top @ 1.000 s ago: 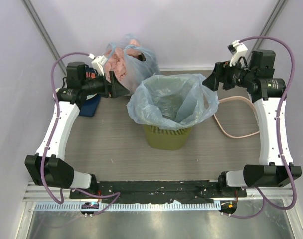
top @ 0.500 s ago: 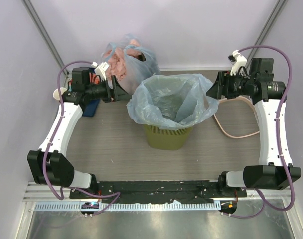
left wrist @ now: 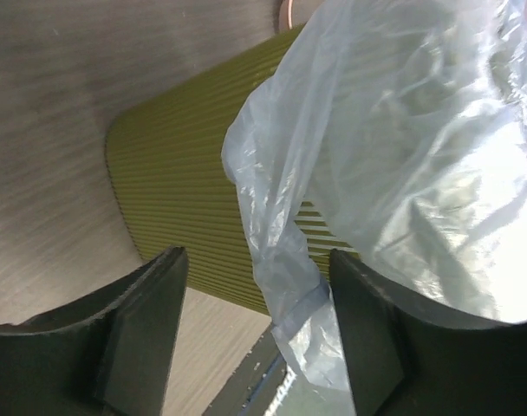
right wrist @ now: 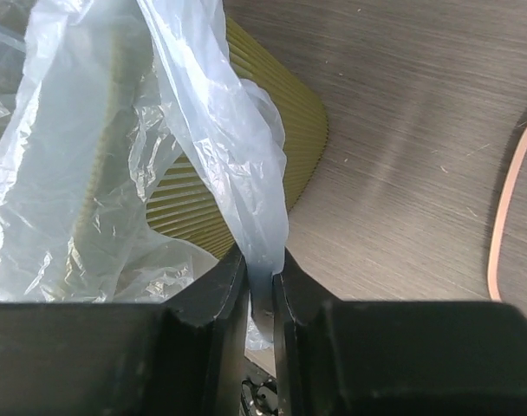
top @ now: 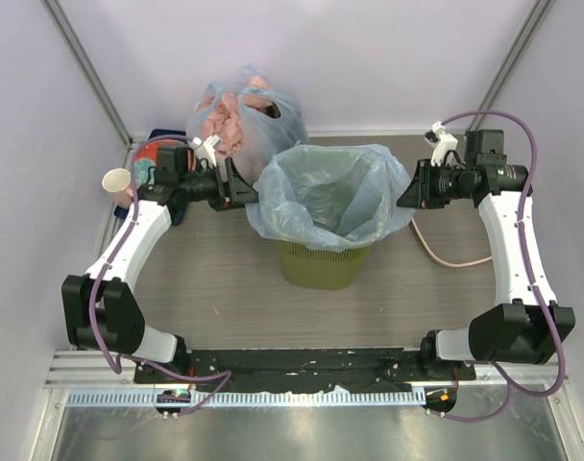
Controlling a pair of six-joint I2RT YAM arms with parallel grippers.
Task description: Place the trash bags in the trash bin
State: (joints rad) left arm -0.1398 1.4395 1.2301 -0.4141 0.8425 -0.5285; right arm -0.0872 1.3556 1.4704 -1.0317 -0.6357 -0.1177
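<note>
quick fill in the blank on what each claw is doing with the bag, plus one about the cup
1. The right claw is ___ on the edge of the trash bag.
2. The left claw is ___, with bag plastic hanging between its fingers.
3. The paper cup stands near the ___ arm.
Missing words: shut; open; left.
</note>
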